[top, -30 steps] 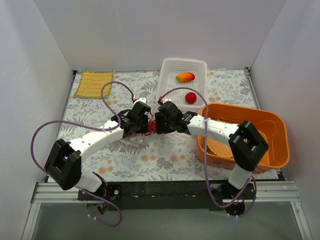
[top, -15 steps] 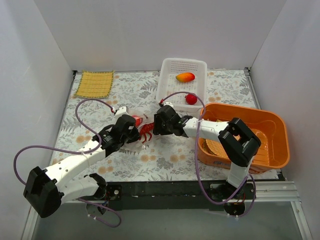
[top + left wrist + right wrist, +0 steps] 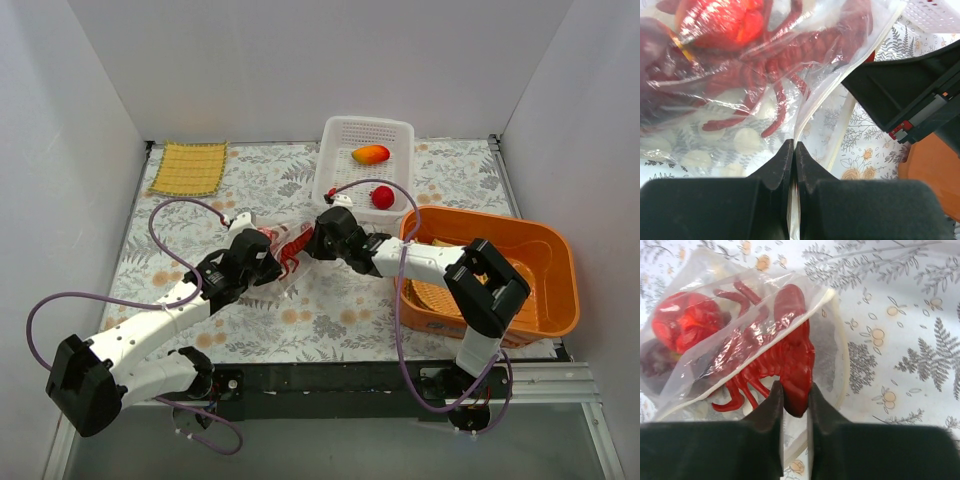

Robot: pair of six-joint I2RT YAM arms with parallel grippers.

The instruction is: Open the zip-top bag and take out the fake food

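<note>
The clear zip-top bag (image 3: 268,252) lies on the flowered table between my two grippers. My left gripper (image 3: 266,264) is shut on the bag's plastic edge (image 3: 812,107); in the left wrist view (image 3: 793,147) the film runs between the closed jaws. My right gripper (image 3: 310,244) is shut on one end of the red lobster (image 3: 790,365), which sticks partly out of the bag's mouth (image 3: 825,300). A red round piece (image 3: 685,322) and a dark red piece (image 3: 655,362) are still inside the bag. An orange-yellow mango (image 3: 371,154) and a red round fruit (image 3: 381,196) lie in the white basket (image 3: 340,135).
An orange bin (image 3: 545,250) holding a round woven mat (image 3: 432,296) stands at the right, close to my right arm. A yellow woven cloth (image 3: 188,168) lies at the far left. White walls close off the table on three sides.
My left arm has tilted, its gripper staying almost in place on the bag. My right gripper holds the lobster, which has slid partly out of the bag's mouth.
</note>
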